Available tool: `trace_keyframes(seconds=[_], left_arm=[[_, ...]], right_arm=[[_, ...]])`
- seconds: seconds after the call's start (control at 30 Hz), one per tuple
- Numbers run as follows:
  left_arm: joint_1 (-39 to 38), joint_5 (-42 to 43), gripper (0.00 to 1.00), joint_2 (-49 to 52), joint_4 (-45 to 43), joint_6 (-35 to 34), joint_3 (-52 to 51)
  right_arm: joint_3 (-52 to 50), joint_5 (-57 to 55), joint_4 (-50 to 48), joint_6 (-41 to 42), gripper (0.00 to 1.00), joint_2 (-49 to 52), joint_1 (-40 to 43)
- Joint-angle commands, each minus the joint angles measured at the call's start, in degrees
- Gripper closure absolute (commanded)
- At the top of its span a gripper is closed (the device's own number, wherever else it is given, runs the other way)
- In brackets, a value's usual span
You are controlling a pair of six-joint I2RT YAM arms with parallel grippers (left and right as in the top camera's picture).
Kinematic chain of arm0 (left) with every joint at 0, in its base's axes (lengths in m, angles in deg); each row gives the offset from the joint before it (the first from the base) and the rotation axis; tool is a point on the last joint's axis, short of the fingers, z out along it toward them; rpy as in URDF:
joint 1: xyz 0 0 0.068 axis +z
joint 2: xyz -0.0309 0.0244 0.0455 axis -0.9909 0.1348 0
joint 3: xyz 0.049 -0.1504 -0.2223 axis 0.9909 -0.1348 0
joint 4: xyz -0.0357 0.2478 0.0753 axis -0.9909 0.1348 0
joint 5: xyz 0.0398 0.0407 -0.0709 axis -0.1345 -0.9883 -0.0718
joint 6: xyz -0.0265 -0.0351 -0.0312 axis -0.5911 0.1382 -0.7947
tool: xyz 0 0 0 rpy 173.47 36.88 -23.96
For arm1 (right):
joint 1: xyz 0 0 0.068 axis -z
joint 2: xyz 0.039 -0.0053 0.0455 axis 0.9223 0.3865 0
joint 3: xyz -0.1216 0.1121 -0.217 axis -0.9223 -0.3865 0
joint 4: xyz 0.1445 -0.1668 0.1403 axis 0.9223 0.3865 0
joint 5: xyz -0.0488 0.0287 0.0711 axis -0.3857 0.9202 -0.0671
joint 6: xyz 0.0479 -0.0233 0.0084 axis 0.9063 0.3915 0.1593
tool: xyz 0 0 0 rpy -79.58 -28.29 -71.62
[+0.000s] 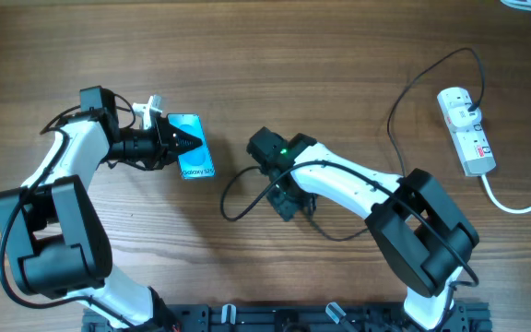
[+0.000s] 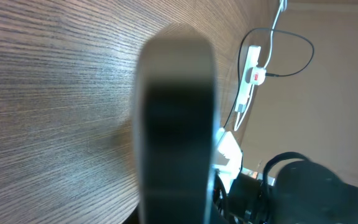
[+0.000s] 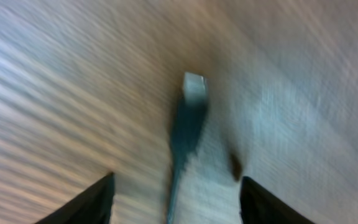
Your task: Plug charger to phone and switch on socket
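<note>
R gripper (image 3: 178, 179): released, fingers wide apart w/ nothing between the pads; pointed down at the table (image 1: 339, 55) near centre.
Charger (image 3: 187, 124): connector end lay on the wood just ahead of the R fingers, metal tip pointing away, touching neither finger; view blurred.
Cable slack: curved on the table beside the R gripper, on its R side.
L gripper (image 1: 184, 143): clenched on the phone (image 1: 196, 152), gripping it from its L edge.
Phone: L of centre, teal screen facing up; whether it rested on the wood or was held just above, couldn't tell.
Cable run: arced away across the R half of the table to a white plug (image 1: 473, 114).
Socket (image 1: 466, 134): far R, well apart from both grippers; plug seated in its farther outlet; white cord (image 1: 514, 205) trailing from the near end; switch position unclear.
</note>
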Motion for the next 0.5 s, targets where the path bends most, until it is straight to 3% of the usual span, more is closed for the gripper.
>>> trace_keyframes(seconds=[0.0, 0.33, 0.47], left_arm=[[-0.3, 1.4, 0.96, -0.9, -0.2, 1.1, -0.2], [-0.3, 1.4, 0.96, -0.9, 0.0, 1.1, -0.2], [-0.3, 1.4, 0.96, -0.9, 0.1, 1.1, -0.2]], right_arm=[[-0.3, -0.4, -5.0, -1.4, 0.27, 1.1, 0.2], [-0.3, -1.5, -5.4, -1.0, 0.33, 1.1, 0.2], [-0.3, 0.0, -5.0, 1.7, 0.29, 1.1, 1.3]])
